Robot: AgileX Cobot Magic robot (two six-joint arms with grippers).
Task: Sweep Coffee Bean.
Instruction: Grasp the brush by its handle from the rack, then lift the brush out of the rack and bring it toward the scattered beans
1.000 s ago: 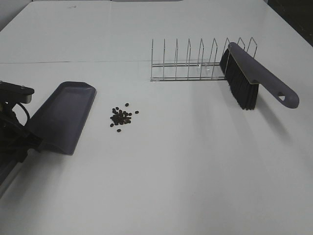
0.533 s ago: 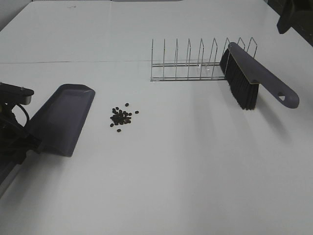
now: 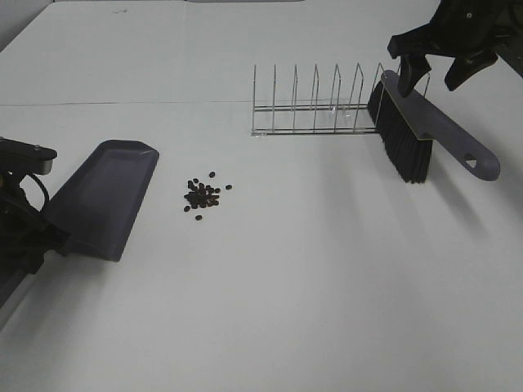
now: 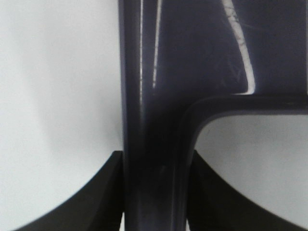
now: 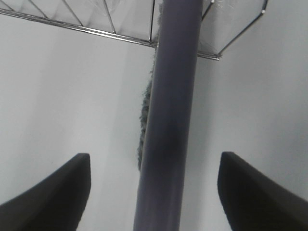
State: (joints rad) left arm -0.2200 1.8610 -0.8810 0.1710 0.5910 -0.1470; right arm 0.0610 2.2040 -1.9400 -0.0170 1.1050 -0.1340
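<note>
A small pile of dark coffee beans (image 3: 203, 194) lies on the white table. The grey dustpan (image 3: 105, 194) rests left of the beans with its open mouth towards them. My left gripper (image 3: 49, 238) is shut on the dustpan's handle, which sits between the fingers in the left wrist view (image 4: 156, 144). The grey brush (image 3: 413, 131) with black bristles leans on the right end of the wire rack (image 3: 319, 110). My right gripper (image 3: 429, 80) hangs open just above the brush. In the right wrist view the brush handle (image 5: 168, 115) runs between the spread fingers (image 5: 62, 187) without touching them.
The wire rack stands behind and to the right of the beans and also shows in the right wrist view (image 5: 96, 21). The white table (image 3: 310, 286) stretches bare in front. A table seam runs across at the back left.
My right gripper has come in from the top right and now hangs open over the brush. The dustpan, beans and left arm have not moved.
</note>
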